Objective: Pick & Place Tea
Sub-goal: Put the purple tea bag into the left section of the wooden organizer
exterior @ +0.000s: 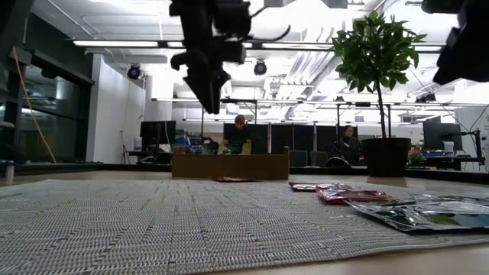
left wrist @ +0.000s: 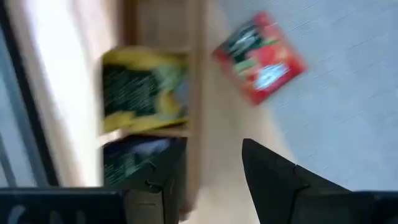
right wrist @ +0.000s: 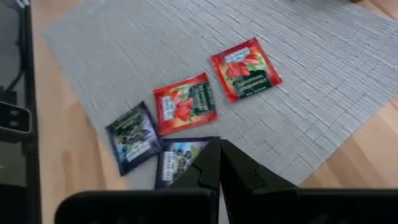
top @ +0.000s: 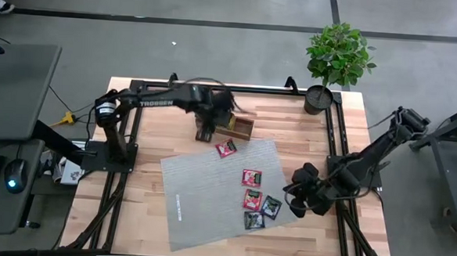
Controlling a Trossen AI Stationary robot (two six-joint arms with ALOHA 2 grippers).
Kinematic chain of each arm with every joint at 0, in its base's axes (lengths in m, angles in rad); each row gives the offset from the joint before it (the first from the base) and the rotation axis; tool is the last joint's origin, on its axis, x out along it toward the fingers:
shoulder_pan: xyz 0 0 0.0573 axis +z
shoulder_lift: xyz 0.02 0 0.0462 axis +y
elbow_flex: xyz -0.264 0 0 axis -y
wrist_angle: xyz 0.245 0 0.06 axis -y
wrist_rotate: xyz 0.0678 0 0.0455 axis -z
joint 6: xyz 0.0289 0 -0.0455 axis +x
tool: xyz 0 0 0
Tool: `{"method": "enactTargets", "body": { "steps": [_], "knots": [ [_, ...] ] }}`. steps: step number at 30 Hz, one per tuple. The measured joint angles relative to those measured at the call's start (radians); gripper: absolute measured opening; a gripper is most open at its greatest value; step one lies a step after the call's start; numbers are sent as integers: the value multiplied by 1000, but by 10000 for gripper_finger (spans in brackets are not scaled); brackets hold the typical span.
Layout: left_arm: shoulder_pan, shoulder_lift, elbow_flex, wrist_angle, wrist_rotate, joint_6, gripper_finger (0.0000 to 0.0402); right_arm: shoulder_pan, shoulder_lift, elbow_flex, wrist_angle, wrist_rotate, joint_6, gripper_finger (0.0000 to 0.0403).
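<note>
Hovering over the brown wooden tray (top: 236, 127), the left gripper (top: 205, 132) stands released and empty, sachets already filed beneath it. Next it must reach the red-pink tea sachet (top: 226, 148) on the grey woven mat (top: 202, 189). The right gripper (top: 297, 200), clenched, waits by four more.

3 red sachets (top: 252, 177), 2 black sachets (top: 271, 206)

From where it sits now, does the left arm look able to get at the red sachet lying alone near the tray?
Probably yes. The left gripper hangs open just beside the wooden tray, and the lone red sachet lies flat on the grey mat close by, with nothing on it. The right gripper waits by the other sachets.
</note>
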Motion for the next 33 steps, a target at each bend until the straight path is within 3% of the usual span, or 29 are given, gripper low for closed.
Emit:
{"method": "enactTargets", "body": {
  "steps": [7,18,25,33],
  "knots": [
    [-197,0,0,72,-6,-203,150,56,58,0,112,11,-64,0],
    [-438,46,-1,186,-93,-532,150,65,364,0,439,-81,-177,0],
    [-537,126,0,302,-90,-690,150,68,497,-1,597,-126,-193,0],
    [-607,225,1,450,-28,-840,150,67,525,-1,677,-118,-248,0]
  ]
}}
